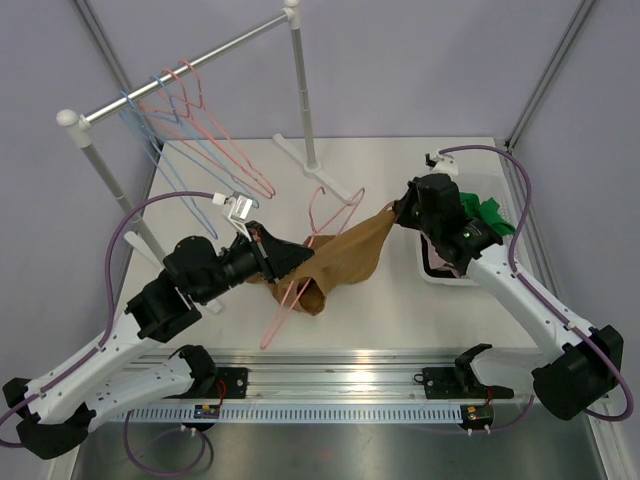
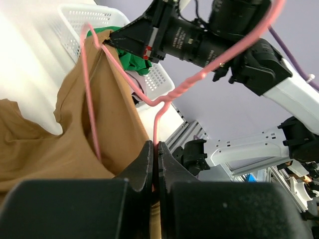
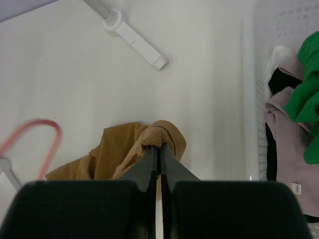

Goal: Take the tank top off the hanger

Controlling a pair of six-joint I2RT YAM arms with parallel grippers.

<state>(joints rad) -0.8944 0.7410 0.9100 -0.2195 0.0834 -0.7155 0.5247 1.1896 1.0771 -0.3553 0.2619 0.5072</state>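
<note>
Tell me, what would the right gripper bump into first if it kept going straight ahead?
The right gripper is shut on the tank top, so that comes first. Beyond it, likely bare table; the rack foot seems left of the line.

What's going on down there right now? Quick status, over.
Left gripper shut on pink hanger. Right gripper shut on brown tank top. Top stretched taut, not yet off hanger. Laundry basket beside right arm, not blocking.

The tank top (image 1: 345, 258) is matt, ribbed tan cloth; the pink hanger (image 2: 175, 91) smooth coated wire; the basket (image 3: 286, 22) perforated white plastic; the bench (image 1: 400, 310) matt white.
</note>
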